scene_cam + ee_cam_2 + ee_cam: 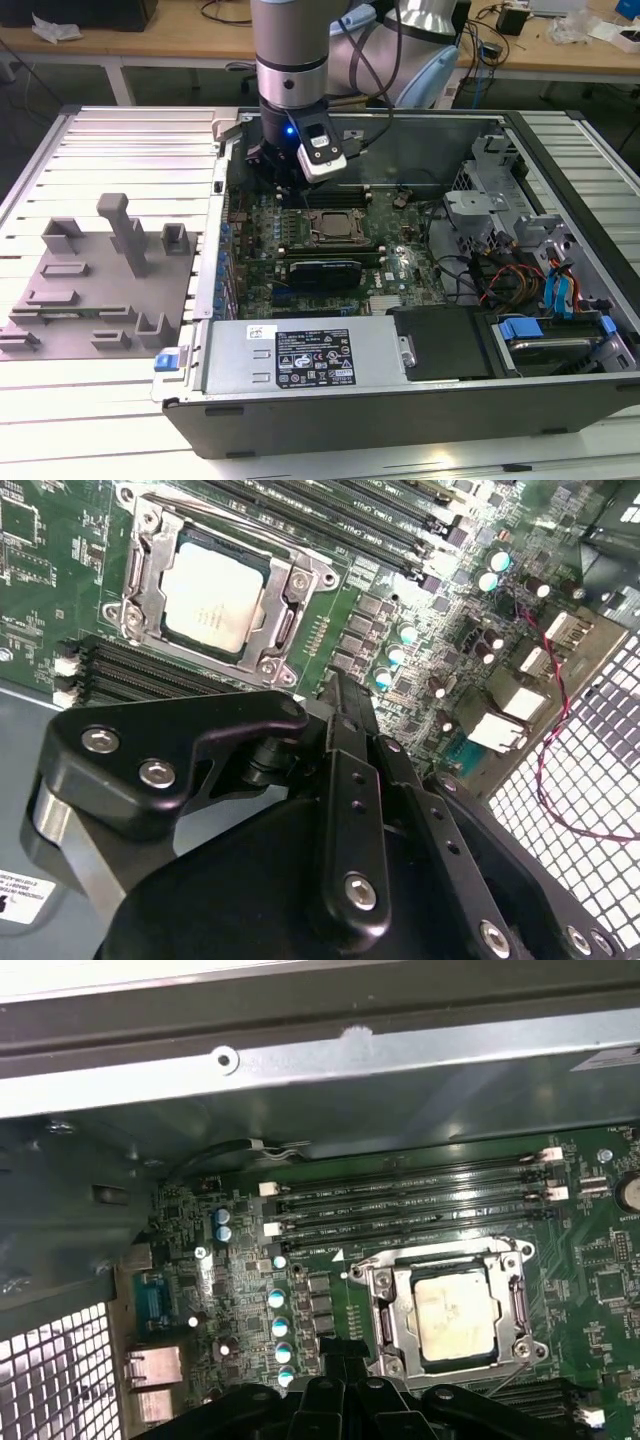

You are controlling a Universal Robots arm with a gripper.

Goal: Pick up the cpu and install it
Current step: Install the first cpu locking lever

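The cpu [212,602] [455,1312], a pale silvery square chip, lies flat inside the metal socket frame [290,592] [383,1305] on the green motherboard; in the exterior view the cpu [330,222] sits mid-board. My gripper [336,685] [340,1352] hangs above the board beside the socket, toward the case's rear wall. Its black fingers are together with nothing between them. In the exterior view the gripper [272,168] is just left of the socket, under the arm's wrist.
Memory slots [400,1200] [130,670] run along both sides of the socket. The perforated rear wall [580,770] [50,1375] is close to the gripper. A grey power supply box [300,355], drive cage [480,200] and cables [500,280] crowd the case. A grey fixture tray [90,290] lies outside.
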